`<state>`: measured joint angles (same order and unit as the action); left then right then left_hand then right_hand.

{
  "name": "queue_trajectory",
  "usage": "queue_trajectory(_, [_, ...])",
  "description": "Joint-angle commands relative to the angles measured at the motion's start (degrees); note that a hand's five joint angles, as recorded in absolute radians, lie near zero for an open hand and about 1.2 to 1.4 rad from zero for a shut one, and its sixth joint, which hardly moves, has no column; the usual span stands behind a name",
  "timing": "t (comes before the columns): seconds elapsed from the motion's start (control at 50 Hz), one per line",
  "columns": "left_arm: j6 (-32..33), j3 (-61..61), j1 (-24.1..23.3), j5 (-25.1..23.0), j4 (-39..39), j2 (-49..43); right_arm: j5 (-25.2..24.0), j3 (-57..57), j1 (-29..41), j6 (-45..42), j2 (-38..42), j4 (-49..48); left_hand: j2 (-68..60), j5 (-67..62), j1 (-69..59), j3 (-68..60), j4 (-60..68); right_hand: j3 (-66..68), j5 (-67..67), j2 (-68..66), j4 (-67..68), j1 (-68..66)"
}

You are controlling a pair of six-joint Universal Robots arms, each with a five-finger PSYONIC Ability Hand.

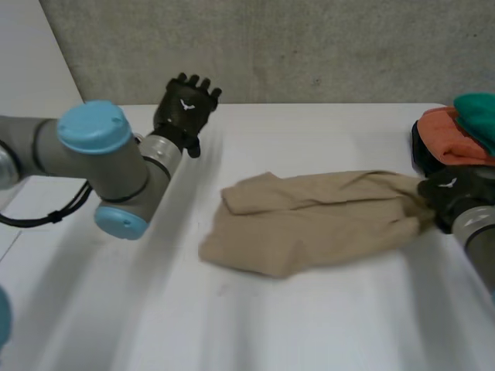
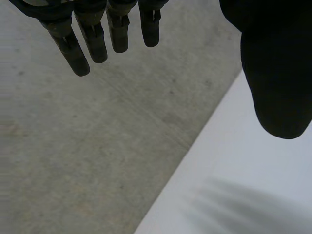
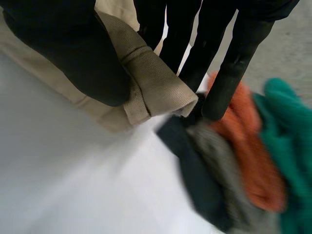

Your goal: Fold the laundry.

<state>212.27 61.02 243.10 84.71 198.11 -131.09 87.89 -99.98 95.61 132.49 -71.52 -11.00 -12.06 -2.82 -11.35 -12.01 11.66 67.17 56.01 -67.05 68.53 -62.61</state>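
Table [image 1: 309, 332]: white, grey wall [image 1: 309, 46] behind
Tan cloth [image 1: 309, 220]: rumpled mid-table, looks soft, light, floppy, so it'll sag
Right robot hand [image 1: 455, 193]: my thumb and fingers pinching its hemmed end
Left robot hand [image 1: 184, 108]: fingers straight, holding nothing, well apart; I'd grab the opposite end

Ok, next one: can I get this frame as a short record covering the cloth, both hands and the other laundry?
cloth: tan garment, rumpled, lying mid-table
right hand: pinching the garment's hemmed end between thumb and fingers
left hand: open, fingers straight, near the table's far edge, off the cloth
other laundry: laundry pile of orange, teal, grey and dark pieces, beside the right hand
surface: white table
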Motion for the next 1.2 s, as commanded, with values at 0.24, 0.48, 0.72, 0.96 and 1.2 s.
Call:
queue_trajectory(0.24, [-7.8,10.0,3.3,0.3,-1.7,12.0,-16.5,11.9,32.2,-11.2,12.9,-12.3,0.7,1.4,0.0,0.6,-0.3,12.8,14.0,-13.0,11.5,-17.4])
queue_trajectory(0.48, [-8.1,10.8,2.6,0.4,-1.1,13.0,-17.3,15.3,33.5,-1.5,12.2,-6.3,0.8,1.6,0.1,0.8,-0.4,-57.2,-56.0,57.0,-58.5,52.6])
queue_trajectory(0.72, [-15.1,3.6,-8.1,1.2,-2.9,9.4,-9.0,14.9,17.5,38.1,0.4,6.9,1.0,1.8,0.3,1.0,-0.6,-57.2,-56.0,57.0,-58.5,52.6])
queue_trajectory(0.96, [-15.3,0.8,-18.3,10.6,-9.7,1.3,-9.2,20.3,16.2,37.8,8.5,12.0,0.7,1.4,0.0,0.6,-0.3,-57.2,-56.0,57.0,-58.5,52.6])
queue_trajectory(1.2, [-7.9,0.5,-18.3,13.9,-17.3,-5.0,-8.8,21.8,16.7,37.1,14.6,13.3,-0.2,0.6,-0.9,-0.2,0.6,-57.2,-56.0,57.0,-58.5,52.6])
